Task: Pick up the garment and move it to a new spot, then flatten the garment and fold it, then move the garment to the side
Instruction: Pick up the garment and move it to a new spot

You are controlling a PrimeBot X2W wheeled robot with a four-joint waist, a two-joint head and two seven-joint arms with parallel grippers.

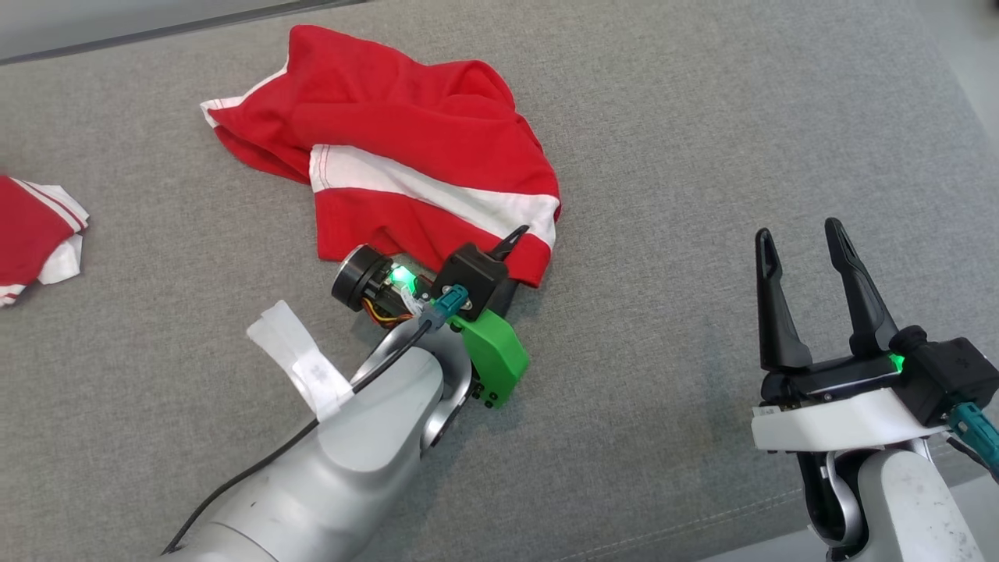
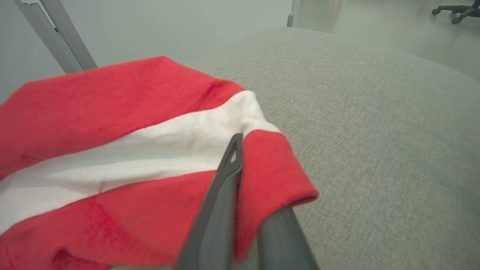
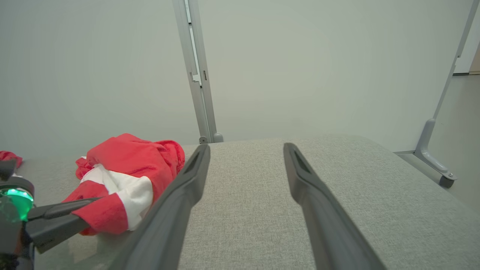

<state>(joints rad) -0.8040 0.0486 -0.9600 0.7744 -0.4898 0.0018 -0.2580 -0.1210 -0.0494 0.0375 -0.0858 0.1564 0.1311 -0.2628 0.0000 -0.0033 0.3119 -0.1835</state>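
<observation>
1. The red garment [image 1: 406, 140], crossed by a white band, lies crumpled on the far part of the grey fabric-covered worktop [image 1: 702, 140]; another red-and-white garment [image 1: 31, 234] sits well apart at the left edge
2. The left gripper [image 1: 513, 243] has its fingers [image 2: 221, 195] closed on the hem at the garment's near corner, one finger over the cloth and one under it
3. The right gripper [image 1: 798, 230] hovers well apart to the right, fingers wide and holding nothing
4. The cloth looks light, soft and limp, so it will likely sag and bunch when lifted, and a single-corner pinch may slip
5. Hems and corners look like the best holds, one per gripper, for spreading it flat
</observation>
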